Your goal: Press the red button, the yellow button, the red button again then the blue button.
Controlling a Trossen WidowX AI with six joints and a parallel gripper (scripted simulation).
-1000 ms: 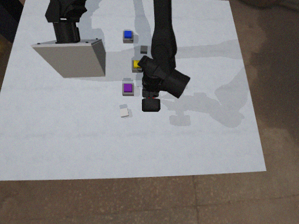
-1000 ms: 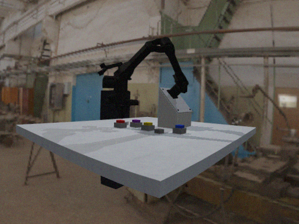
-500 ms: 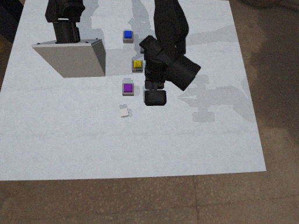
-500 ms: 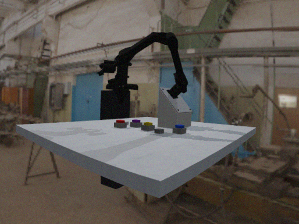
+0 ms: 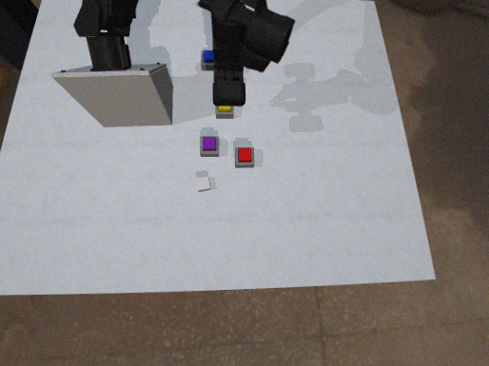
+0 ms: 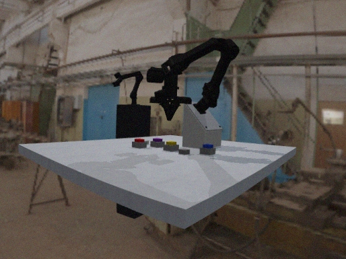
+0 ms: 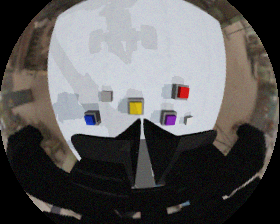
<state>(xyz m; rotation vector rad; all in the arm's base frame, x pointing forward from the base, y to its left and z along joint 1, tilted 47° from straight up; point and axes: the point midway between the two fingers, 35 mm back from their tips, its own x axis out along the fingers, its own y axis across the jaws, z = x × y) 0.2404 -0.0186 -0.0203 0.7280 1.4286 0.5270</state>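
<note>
My gripper (image 6: 169, 119) (image 7: 141, 121) is shut and empty, pointing down, well above the table in the region of the yellow button. The yellow button (image 5: 224, 108) (image 6: 171, 143) (image 7: 135, 107) shows just ahead of the fingertips in the wrist view and is partly hidden by the gripper in the top view. The red button (image 5: 244, 155) (image 6: 139, 140) (image 7: 183, 92) stands up, with nothing touching it. The blue button (image 5: 208, 56) (image 6: 208, 146) (image 7: 90, 119) is partly covered by the arm in the top view. No button is touched by the fingers.
A purple button (image 5: 209, 144) (image 6: 157, 139) (image 7: 170, 119) stands near the yellow one. A white block (image 5: 203, 183) (image 7: 188, 120) lies beyond the purple button. A grey block (image 6: 184, 151) (image 7: 107, 96) lies between yellow and blue. The grey sloped arm base (image 5: 128, 100) (image 6: 198, 130) stands on the table.
</note>
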